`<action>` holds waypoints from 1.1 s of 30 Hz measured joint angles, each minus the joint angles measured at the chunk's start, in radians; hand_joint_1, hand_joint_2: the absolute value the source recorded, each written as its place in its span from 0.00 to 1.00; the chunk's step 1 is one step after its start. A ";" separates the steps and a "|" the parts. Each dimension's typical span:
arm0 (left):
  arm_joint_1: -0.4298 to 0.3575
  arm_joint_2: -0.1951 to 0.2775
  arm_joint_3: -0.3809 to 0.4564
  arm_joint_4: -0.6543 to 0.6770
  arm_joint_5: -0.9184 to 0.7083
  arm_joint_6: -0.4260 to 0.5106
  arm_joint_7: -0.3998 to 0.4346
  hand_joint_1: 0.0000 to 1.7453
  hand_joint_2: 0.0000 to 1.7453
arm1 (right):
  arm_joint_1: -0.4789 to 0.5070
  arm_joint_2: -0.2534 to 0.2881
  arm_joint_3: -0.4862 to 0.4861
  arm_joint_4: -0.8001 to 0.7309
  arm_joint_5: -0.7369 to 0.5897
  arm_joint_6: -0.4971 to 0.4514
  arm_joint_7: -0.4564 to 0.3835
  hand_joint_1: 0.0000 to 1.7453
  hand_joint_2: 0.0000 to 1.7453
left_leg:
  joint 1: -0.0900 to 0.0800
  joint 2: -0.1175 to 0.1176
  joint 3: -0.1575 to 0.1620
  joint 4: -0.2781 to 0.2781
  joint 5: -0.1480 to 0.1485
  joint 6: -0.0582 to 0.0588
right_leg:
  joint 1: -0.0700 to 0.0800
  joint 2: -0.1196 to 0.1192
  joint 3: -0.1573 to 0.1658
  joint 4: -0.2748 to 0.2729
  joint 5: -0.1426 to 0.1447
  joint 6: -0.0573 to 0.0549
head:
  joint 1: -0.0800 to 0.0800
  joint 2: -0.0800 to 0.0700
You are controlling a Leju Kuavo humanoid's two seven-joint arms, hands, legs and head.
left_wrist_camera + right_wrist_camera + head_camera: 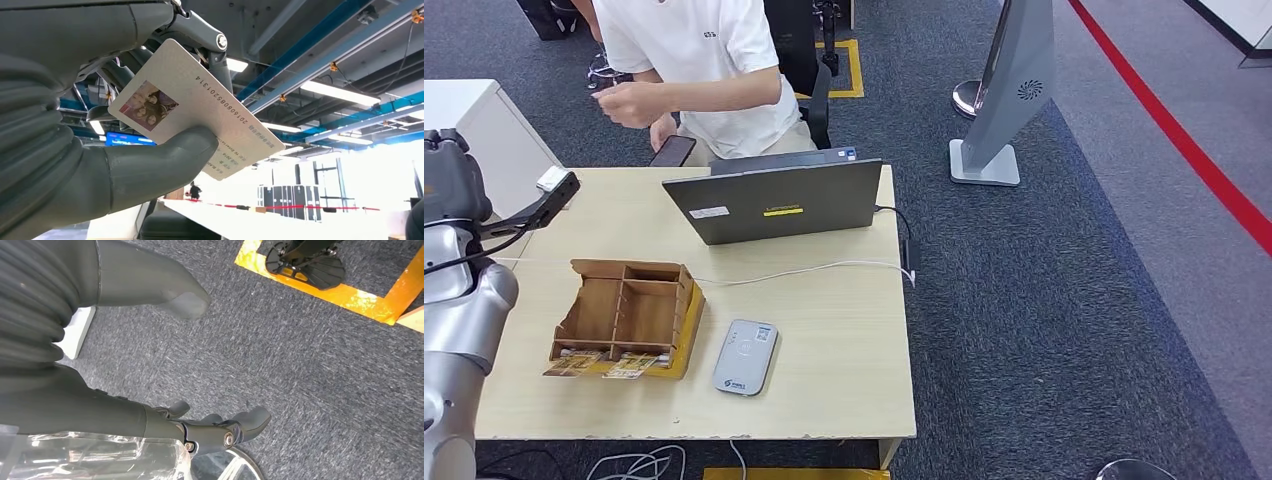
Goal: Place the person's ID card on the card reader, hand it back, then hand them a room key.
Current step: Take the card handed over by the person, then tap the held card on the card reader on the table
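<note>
Our left hand [125, 125] holds the ID card [195, 107] pinched between thumb and fingers, raised over the bench's [844, 330] far left edge. The card reader [745, 357] lies near the bench's front edge, just beside the wooden organizer [629, 320]. The person [699, 70] sits behind the laptop [774, 203]. Our right hand [165, 365] hangs over carpet, fingers apart, holding nothing.

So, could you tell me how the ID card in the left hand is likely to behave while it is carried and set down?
The ID card looks flat and unbent beyond the thumb, so probably stiff. It is thin, likely light. Its smooth face, pinched by the left hand near the middle of one long side, might slip or pivot. Laid on the card reader, it should lie flat.
</note>
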 joint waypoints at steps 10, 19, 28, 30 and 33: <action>0.033 -0.018 0.000 -0.047 0.007 0.003 -0.054 1.00 1.00 | 0.002 0.000 0.002 0.003 -0.013 -0.010 0.012 0.00 1.00 | 0.000 0.000 0.000 0.000 0.000 0.000 | 0.000 0.000 0.000 0.000 0.000 0.000 | 0.000 0.000; 0.298 -0.121 -0.002 -0.459 0.041 0.012 -0.164 1.00 1.00 | 0.050 0.053 -0.021 -0.076 -0.007 0.016 0.023 0.00 1.00 | -0.001 0.002 -0.001 0.000 -0.001 0.001 | 0.000 0.001 -0.001 -0.001 0.000 0.000 | 0.000 0.000; 0.674 -0.186 -0.123 -0.953 -0.004 0.014 -0.131 1.00 1.00 | 0.064 0.148 -0.135 -0.167 0.100 0.066 -0.035 0.00 1.00 | -0.001 0.004 -0.002 0.000 -0.003 0.002 | 0.000 0.003 -0.002 -0.001 -0.002 0.002 | 0.001 0.000; 0.713 -0.190 -0.138 -1.012 -0.002 0.014 -0.128 1.00 1.00 | 0.064 0.157 -0.150 -0.177 0.103 0.067 -0.039 0.00 1.00 | -0.001 0.003 -0.002 0.000 -0.003 0.002 | 0.000 0.003 -0.002 -0.001 -0.002 0.002 | 0.001 0.000; 0.752 -0.192 -0.152 -1.069 0.009 0.014 -0.129 1.00 1.00 | 0.063 0.166 -0.167 -0.187 0.110 0.068 -0.042 0.00 1.00 | -0.001 0.003 -0.002 0.000 -0.003 0.003 | 0.000 0.002 -0.002 -0.002 -0.002 0.002 | 0.000 0.000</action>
